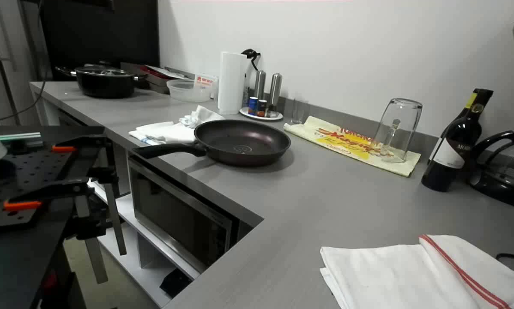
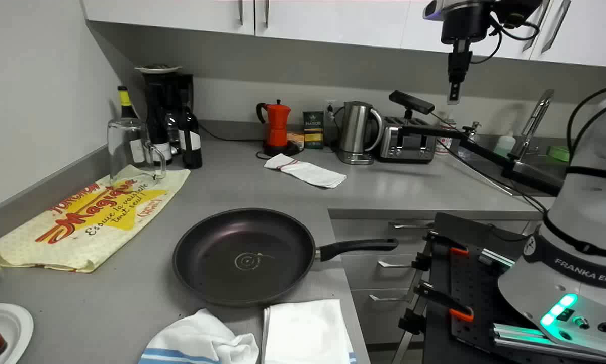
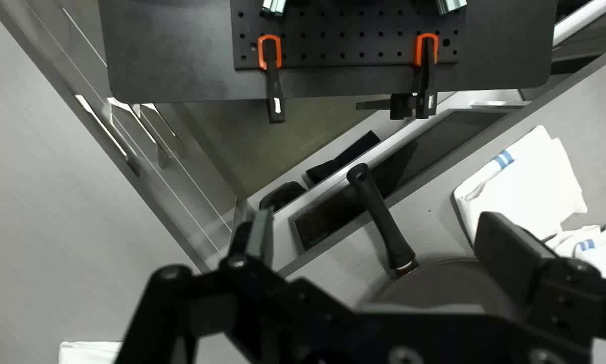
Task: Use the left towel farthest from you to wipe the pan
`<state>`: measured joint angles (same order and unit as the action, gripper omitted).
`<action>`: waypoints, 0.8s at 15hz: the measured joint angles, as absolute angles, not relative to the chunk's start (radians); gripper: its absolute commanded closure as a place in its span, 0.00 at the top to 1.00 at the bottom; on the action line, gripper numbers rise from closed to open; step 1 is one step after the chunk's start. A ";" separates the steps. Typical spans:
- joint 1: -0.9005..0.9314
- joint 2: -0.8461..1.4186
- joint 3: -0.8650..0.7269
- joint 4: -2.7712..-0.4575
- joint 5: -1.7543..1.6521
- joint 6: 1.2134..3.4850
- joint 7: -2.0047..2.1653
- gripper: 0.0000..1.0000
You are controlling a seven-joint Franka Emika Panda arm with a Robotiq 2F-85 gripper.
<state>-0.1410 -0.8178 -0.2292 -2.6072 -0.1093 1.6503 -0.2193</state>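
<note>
A dark frying pan [image 1: 242, 143] [image 2: 245, 258] rests on the grey counter, its handle past the edge; it shows partly in the wrist view [image 3: 434, 283]. Beside it lie a folded white towel [image 1: 164, 132] [image 2: 305, 328] [image 3: 528, 187] and a crumpled white towel with blue stripes [image 1: 201, 116] [image 2: 202, 338] [image 3: 594, 247]. A red-striped white towel [image 1: 411, 274] [image 2: 305, 171] lies on the counter's other stretch. A yellow printed towel [image 1: 334, 141] [image 2: 105, 217] lies along the wall. My gripper [image 2: 453, 93] [image 3: 382, 237] is open and empty, high above the counter.
An upturned glass mug [image 1: 396, 128] [image 2: 136, 151] stands on the yellow towel. A wine bottle [image 1: 456, 141] and coffee pot [image 1: 508, 163] are nearby. A plate with shakers [image 1: 261, 113] and a paper roll [image 1: 232, 83] stand by the wall. Clamps [image 3: 427, 76] hold the robot's table.
</note>
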 measured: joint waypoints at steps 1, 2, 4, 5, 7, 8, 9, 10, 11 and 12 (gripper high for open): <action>-0.141 -0.818 -0.229 -2.607 -0.109 1.651 -0.219 1.00; -0.141 -0.818 -0.229 -2.607 -0.109 1.651 -0.219 1.00; -0.141 -0.818 -0.229 -2.607 -0.109 1.651 -0.219 1.00; -0.141 -0.818 -0.229 -2.607 -0.109 1.651 -0.219 1.00; -0.141 -0.818 -0.229 -2.607 -0.109 1.651 -0.219 1.00; -0.141 -0.818 -0.229 -2.607 -0.109 1.651 -0.219 1.00; -0.141 -0.818 -0.229 -2.607 -0.109 1.651 -0.219 1.00; -0.141 -0.817 -0.229 -2.607 -0.109 1.654 -0.218 1.00; -0.141 -0.813 -0.229 -2.607 -0.109 1.660 -0.217 1.00; -0.140 -0.804 -0.229 -2.607 -0.109 1.671 -0.217 1.00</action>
